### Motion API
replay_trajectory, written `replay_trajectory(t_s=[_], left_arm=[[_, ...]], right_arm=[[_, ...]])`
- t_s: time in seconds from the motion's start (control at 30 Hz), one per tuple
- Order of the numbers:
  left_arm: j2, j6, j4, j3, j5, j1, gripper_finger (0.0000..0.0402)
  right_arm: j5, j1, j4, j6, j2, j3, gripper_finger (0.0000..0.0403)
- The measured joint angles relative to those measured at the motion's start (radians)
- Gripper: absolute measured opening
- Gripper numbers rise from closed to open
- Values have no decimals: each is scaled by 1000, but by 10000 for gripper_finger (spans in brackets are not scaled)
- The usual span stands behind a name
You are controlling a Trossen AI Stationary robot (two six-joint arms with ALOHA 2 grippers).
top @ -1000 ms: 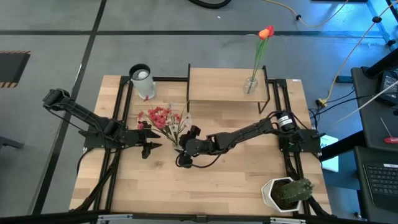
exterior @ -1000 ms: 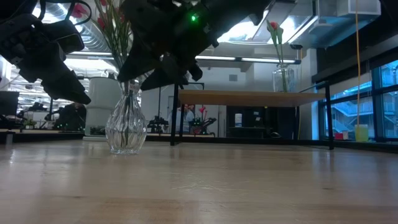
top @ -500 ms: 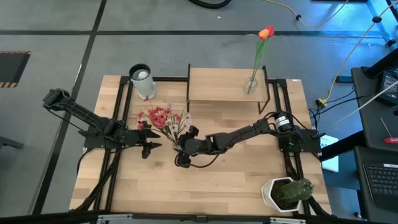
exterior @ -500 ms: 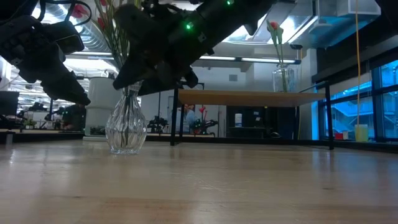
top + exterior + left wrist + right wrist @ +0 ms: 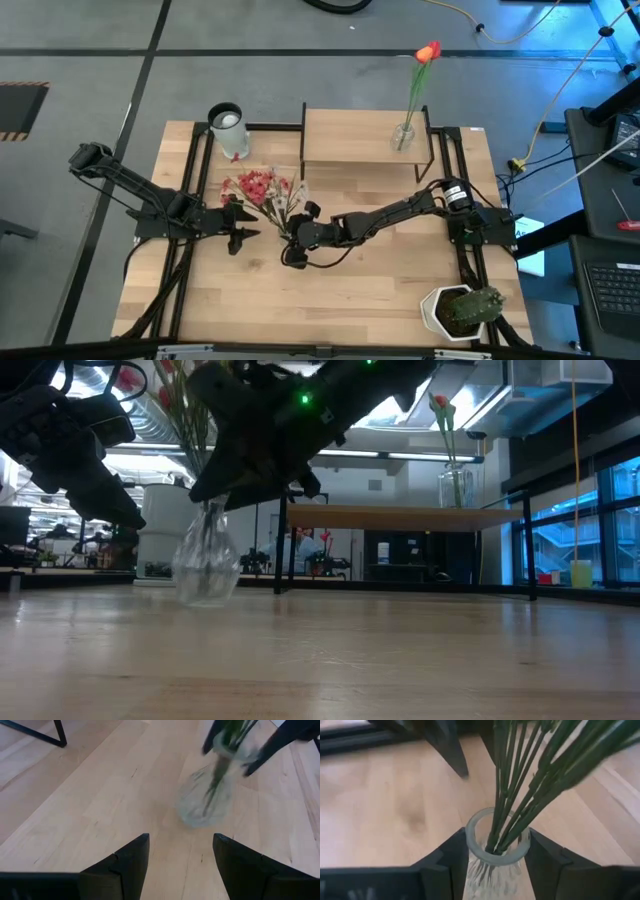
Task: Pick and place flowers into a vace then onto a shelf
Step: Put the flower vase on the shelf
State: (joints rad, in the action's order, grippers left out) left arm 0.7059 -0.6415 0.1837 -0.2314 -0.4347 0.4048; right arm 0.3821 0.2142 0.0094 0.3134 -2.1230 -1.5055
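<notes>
A clear glass vase [image 5: 205, 565] stands at the table's middle left. It holds several green stems [image 5: 520, 785] with red and white blossoms [image 5: 262, 190]. My right gripper [image 5: 297, 235] reaches in from the right and is shut on the vase's neck. My left gripper [image 5: 240, 222] hovers open just left of the vase [image 5: 206, 802], touching nothing. On the shelf [image 5: 350, 140] at the far edge stands a second glass vase [image 5: 404, 135] with an orange tulip [image 5: 428, 52]. My right gripper pinches the vase's narrow neck [image 5: 472, 851], just below the rim, between its two fingers [image 5: 445, 865]. The fingers come slanting down from the table's right side, one on each side of the neck. The vase is tipped a little; whether its base touches the table I cannot tell.
A white cup [image 5: 228, 125] stands at the far left, beside the shelf's black frame. At the near right corner is a green cactus in a white pot [image 5: 462, 310]. Bare wooden tabletop [image 5: 370, 290] lies in front of the arms.
My right gripper's fingers have closed in on the vase's neck and taken hold. The vase, upright and sharp before, now shows blurred and slightly tipped, its body shifted a little.
</notes>
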Motion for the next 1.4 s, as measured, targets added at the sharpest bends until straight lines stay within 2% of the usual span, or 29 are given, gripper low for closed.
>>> replay_trajectory(t_s=[0.17, 0.33, 0.5, 0.57, 0.7, 0.87, 1.13, 1.4], left_arm=[[0, 0, 0, 0, 0, 0, 212], [0, 0, 0, 0, -15, 0, 212], [0, 0, 0, 0, -37, 0, 212], [0, 0, 0, 0, -42, 0, 212], [0, 0, 0, 0, -43, 0, 212], [0, 0, 0, 0, -43, 0, 212], [0, 0, 0, 0, -43, 0, 212], [0, 0, 0, 0, -43, 0, 212]], right_arm=[[-27, -13, -84, -8, 151, -37, 155], [-14, -86, -284, 23, 352, -63, 155], [107, -172, -403, -5, 510, -77, 155], [118, -221, -433, -5, 541, -77, 155], [121, -310, -453, -24, 551, -74, 155], [23, -400, -449, -57, 500, -74, 155], [14, -470, -463, -70, 397, -72, 155], [30, -513, -454, -55, 372, -72, 155]])
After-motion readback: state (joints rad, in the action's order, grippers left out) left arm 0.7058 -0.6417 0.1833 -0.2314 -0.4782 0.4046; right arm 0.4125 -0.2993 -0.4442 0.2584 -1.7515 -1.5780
